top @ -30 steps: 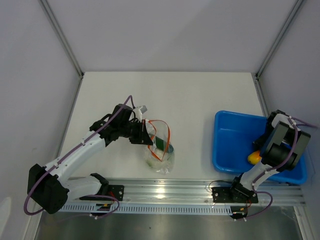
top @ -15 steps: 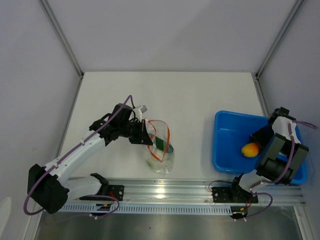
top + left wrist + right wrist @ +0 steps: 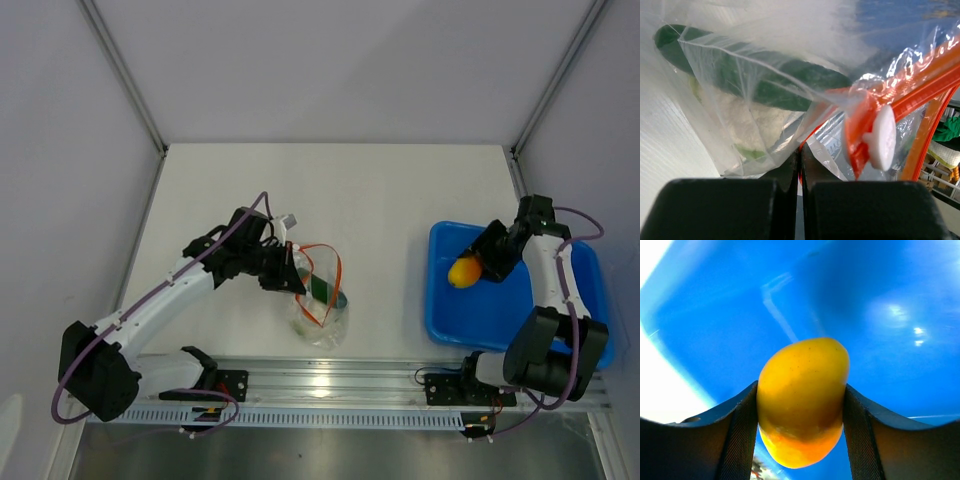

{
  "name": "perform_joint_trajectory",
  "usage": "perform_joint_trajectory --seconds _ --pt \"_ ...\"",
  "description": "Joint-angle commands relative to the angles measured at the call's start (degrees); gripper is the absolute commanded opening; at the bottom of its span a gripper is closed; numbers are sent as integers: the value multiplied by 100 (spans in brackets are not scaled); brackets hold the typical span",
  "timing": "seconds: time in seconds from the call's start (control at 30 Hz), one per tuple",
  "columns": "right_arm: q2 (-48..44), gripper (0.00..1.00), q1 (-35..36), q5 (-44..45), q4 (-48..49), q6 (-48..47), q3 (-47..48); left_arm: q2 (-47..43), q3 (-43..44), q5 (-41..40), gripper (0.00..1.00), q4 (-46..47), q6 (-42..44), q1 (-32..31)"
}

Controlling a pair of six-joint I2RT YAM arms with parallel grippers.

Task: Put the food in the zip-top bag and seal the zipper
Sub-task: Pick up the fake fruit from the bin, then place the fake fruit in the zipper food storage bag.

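Note:
The clear zip-top bag [image 3: 322, 300] lies left of centre with its mouth held open; its orange-red zipper [image 3: 331, 272] loops upward. The dark green cucumber [image 3: 326, 288] and the pale leafy lump [image 3: 752, 117] lie inside it. My left gripper [image 3: 291, 272] is shut on the bag's mouth edge; in the left wrist view the jaws [image 3: 801, 160] pinch the plastic beside the zipper [image 3: 920, 92] and its white slider [image 3: 882, 137]. My right gripper [image 3: 470, 266] is shut on the yellow-orange oval fruit [image 3: 462, 271] above the blue tray's left part; the fruit [image 3: 802, 397] sits between the fingers.
The blue plastic tray [image 3: 575, 345] stands at the right near the table's front edge. A metal rail [image 3: 330, 385] runs along the near edge. Grey walls with frame posts [image 3: 125, 75] close in the table on the left, back and right.
My right gripper has lifted the yellow-orange fruit from the tray's lower part and carried it up and leftward. The left gripper and the bag have stayed in place.

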Motion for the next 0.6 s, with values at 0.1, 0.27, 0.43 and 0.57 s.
perform_joint_trajectory --seconds 0.1,0.27,0.43,0.57 --pt "-358 0 860 -665 351 88 690 135 297 202 1 -98 27 -31" --pt "-587 0 1800 -1104 1096 333 946 171 411 158 0 -186 89 -40" --pt "-438 0 2996 -861 1274 177 1673 171 517 149 1 -274 106 -31" --pt "-402 0 3840 -613 1625 -79 2035 83 578 114 1 -362 106 -40"
